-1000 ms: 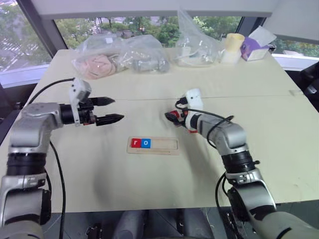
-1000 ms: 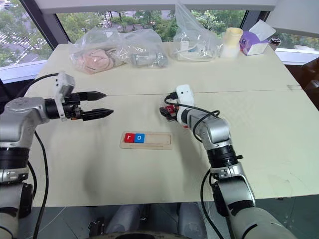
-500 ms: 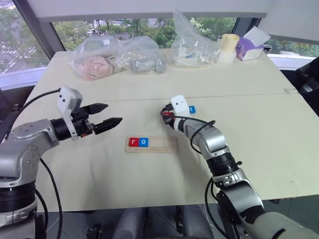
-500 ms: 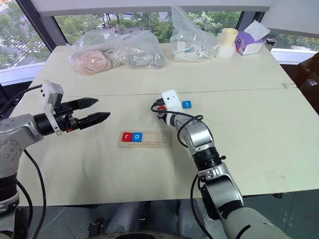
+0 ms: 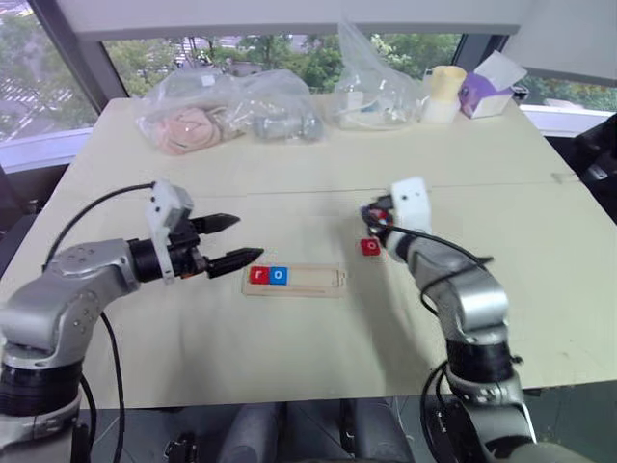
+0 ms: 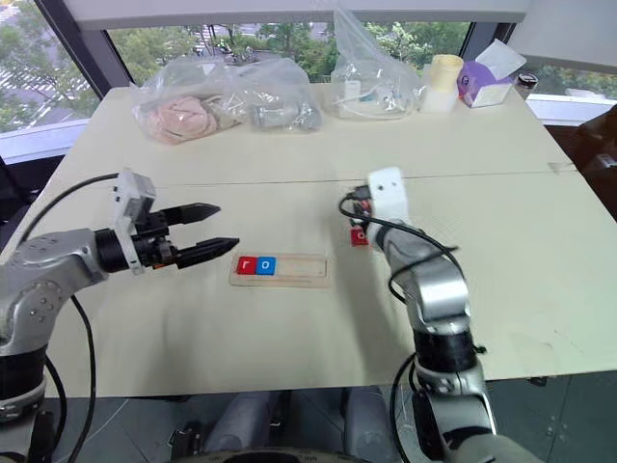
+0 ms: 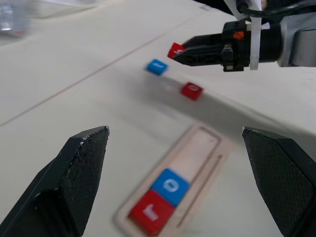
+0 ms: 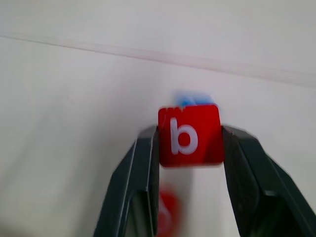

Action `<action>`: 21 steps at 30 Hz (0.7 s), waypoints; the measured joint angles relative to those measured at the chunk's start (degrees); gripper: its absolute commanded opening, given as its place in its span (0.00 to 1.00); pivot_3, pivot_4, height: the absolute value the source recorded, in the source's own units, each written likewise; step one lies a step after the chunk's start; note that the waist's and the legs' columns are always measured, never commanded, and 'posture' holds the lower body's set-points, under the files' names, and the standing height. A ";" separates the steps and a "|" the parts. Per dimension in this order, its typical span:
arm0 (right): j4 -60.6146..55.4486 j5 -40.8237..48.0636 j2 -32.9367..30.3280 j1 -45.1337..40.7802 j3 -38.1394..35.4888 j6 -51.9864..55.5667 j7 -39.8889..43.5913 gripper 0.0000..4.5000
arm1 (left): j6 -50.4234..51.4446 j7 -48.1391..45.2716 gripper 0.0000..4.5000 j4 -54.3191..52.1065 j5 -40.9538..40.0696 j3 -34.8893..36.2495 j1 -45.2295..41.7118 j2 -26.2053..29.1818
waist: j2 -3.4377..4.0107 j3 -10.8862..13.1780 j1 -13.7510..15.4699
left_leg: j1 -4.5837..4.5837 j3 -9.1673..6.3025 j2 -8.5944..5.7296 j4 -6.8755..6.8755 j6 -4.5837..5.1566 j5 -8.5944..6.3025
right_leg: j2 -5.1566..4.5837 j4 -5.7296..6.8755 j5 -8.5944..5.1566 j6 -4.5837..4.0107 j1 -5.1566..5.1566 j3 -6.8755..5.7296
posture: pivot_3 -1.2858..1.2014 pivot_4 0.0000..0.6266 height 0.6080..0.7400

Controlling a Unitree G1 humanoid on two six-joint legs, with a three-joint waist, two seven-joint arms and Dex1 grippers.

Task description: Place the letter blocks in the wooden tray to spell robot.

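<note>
The wooden tray [image 5: 318, 281] lies at the table's middle with a red r block [image 5: 258, 275] and a blue o block [image 5: 279, 275] side by side at its left end. My right gripper [image 5: 372, 219] hovers right of and beyond the tray, shut on the red b block [image 8: 189, 135], held clear of the table. Under it a red block [image 5: 371, 247] rests on the table, and a blue block [image 7: 157, 66] lies just beyond. My left gripper [image 5: 236, 239] is open and empty, just left of the tray, pointing toward it.
Clear plastic bags [image 5: 227, 106] with soft items sit along the far edge, with another bag [image 5: 376, 92], a pale cup [image 5: 445, 92] and a purple-and-white box [image 5: 487, 87] at the far right. A seam [image 5: 289, 191] runs across the table.
My right gripper shut on the red b block, lifted it and carried it right, uncovering the other red block. The open left gripper moved right toward the tray.
</note>
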 measured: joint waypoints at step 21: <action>-19.88 0.64 16.82 9.29 -10.96 24.23 -5.56 0.71 | -2.75 -0.60 1.00 3.95 0.76 -7.07 -3.24 -1.79 | 0.16 -0.04 -0.10 | 0.11 0.13 0.31 -0.06 -0.01 0.00 | 0.27 -0.09 0.08 -0.38 -0.03 0.06 | 0.52 0.24 1.00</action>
